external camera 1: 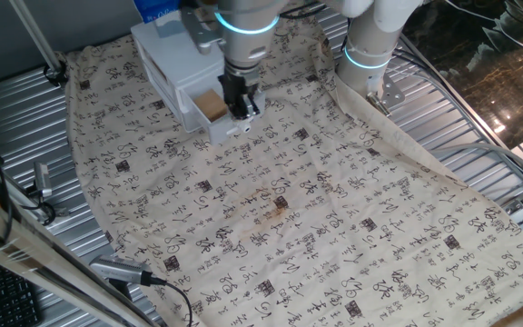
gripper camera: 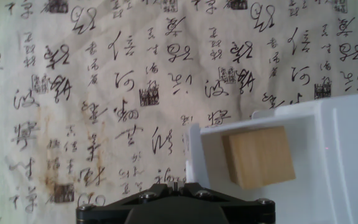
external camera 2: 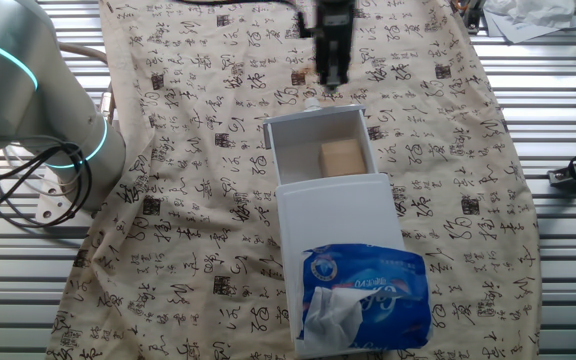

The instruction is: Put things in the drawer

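The white drawer [external camera 2: 280, 150] stands pulled out of the small white cabinet [external camera 2: 338, 215]. A tan wooden cube [external camera 2: 343, 156] lies inside it, also visible as the cube [external camera 1: 212, 105] and the cube [gripper camera: 260, 155]. My gripper [external camera 2: 333, 80] hangs just outside the drawer's front wall [gripper camera: 192, 152], close to the small knob [external camera 2: 312, 103]. In the hand view the fingers of the gripper [gripper camera: 176, 185] meet with no gap and nothing between them. From the other side the gripper [external camera 1: 246, 111] stands right beside the drawer [external camera 1: 198, 113], pointing down at the cloth.
A beige cloth [external camera 1: 289, 218] printed with black characters covers the table. A blue tissue pack [external camera 2: 366, 292] lies on top of the cabinet. The arm's white base [external camera 1: 370, 45] stands at the back right, with cables and metal rails [external camera 1: 25, 191] along the left edge.
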`<state>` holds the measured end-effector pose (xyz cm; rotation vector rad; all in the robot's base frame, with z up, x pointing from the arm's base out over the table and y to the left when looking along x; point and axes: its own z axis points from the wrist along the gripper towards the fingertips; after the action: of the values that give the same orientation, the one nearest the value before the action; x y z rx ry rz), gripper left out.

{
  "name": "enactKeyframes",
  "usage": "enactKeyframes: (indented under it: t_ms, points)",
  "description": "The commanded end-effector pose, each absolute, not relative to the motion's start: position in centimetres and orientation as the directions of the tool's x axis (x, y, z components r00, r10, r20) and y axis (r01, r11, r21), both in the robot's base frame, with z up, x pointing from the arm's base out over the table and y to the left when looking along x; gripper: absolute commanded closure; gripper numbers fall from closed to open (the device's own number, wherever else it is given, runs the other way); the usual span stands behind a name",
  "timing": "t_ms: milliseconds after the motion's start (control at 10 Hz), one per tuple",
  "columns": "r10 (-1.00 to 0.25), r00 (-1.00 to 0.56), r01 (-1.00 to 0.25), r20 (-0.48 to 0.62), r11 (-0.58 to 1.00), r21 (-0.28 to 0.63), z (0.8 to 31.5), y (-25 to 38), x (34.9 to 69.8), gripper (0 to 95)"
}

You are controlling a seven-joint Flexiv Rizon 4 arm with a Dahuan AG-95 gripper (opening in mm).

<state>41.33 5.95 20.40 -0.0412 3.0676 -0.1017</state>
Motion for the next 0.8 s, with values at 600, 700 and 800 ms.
enactKeyframes:
  t_ms: [600, 700, 800]
  points:
    - [-0.049, -0.997, -0.045, -0.055, 0.997, -0.065, 19.6, 5.9, 40.6, 95.0]
    - [-0.052, -0.997, -0.048, -0.056, 0.997, -0.064, 19.5, 5.7, 40.3, 95.0]
    - [-0.06, -0.997, -0.056, -0.055, 0.996, -0.064, 19.4, 5.6, 40.1, 95.0]
